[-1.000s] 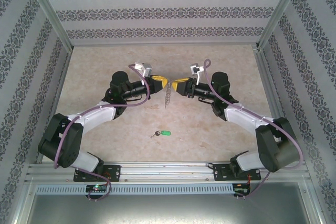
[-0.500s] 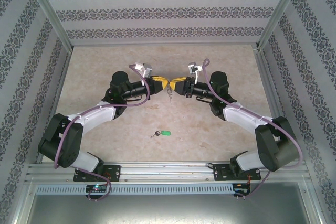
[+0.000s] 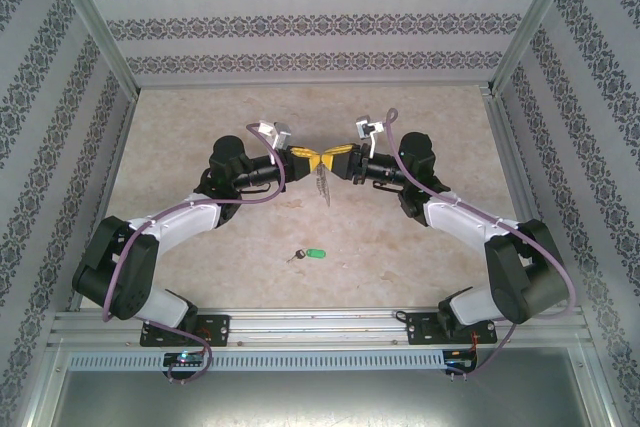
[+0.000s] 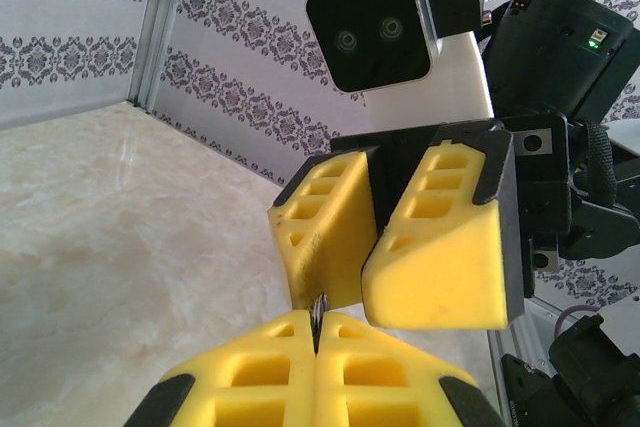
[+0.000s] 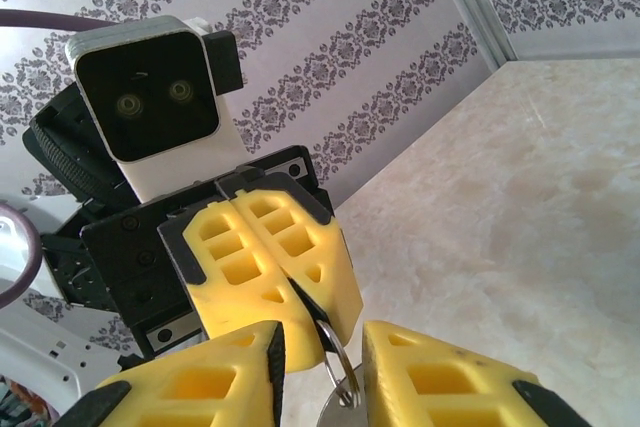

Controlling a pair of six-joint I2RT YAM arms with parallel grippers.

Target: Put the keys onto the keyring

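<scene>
Grippers meet tip to tip at the centre of the top view, above the beige table [image 3: 190, 137]. Left gripper [image 3: 316, 156]: the yellow fingers are pressed fully together. In the left wrist view a thin sliver of grey metal is pinched in the seam at their tips. Right gripper [image 3: 328, 153]: the fingers stand apart with a narrow gap between them. In the right wrist view a thin metal ring loop sits inside that gap, low in the frame. Whether either pad touches it I cannot tell.

Keyring [image 3: 322, 183]: it hangs from the closed left fingers just below the meeting point in the top view, clear of the table, as a slim grey strip tilted slightly.

Keys [image 3: 306, 255]: they lie flat on the table in the lower centre of the top view. They are well below both grippers and apart from the keyring, with the green tag to the right and the small key to the left.
</scene>
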